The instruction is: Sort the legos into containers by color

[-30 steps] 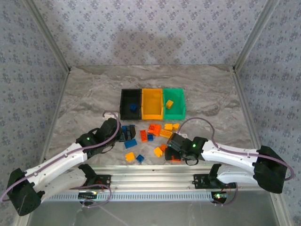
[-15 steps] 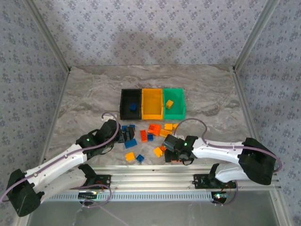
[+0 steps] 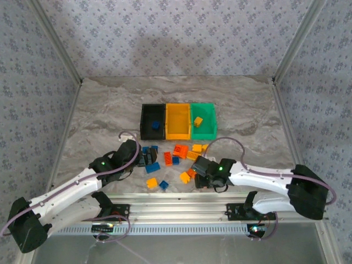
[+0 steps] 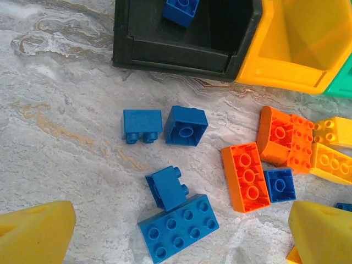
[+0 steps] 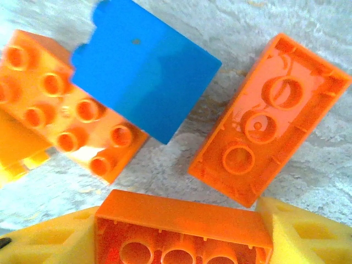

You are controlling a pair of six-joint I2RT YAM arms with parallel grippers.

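Observation:
The three joined containers stand mid-table: black point(image 3: 148, 122), orange point(image 3: 178, 122) and green point(image 3: 204, 129). A blue lego point(image 3: 156, 125) lies in the black one and a yellow lego point(image 3: 198, 121) in the green one. Loose legos lie in front of them. My left gripper point(image 4: 179, 239) is open above a flat blue brick point(image 4: 177, 228), with a small blue brick point(image 4: 166, 187) leaning on it. My right gripper point(image 5: 181, 242) is shut on a long orange brick point(image 5: 181, 231), which sits hollow side up between the yellow pads point(image 5: 305, 231).
Two more blue bricks point(image 4: 186, 125) lie near the black bin's front wall. Orange bricks point(image 4: 246, 176) and yellow ones point(image 4: 333, 132) crowd the pile's right side. Beyond the right gripper lie a blue brick point(image 5: 148, 71) and another orange brick point(image 5: 269, 118).
The right arm shifted a little to the left and its elbow swung, with the gripper staying low over the orange bricks. The left arm has not moved.

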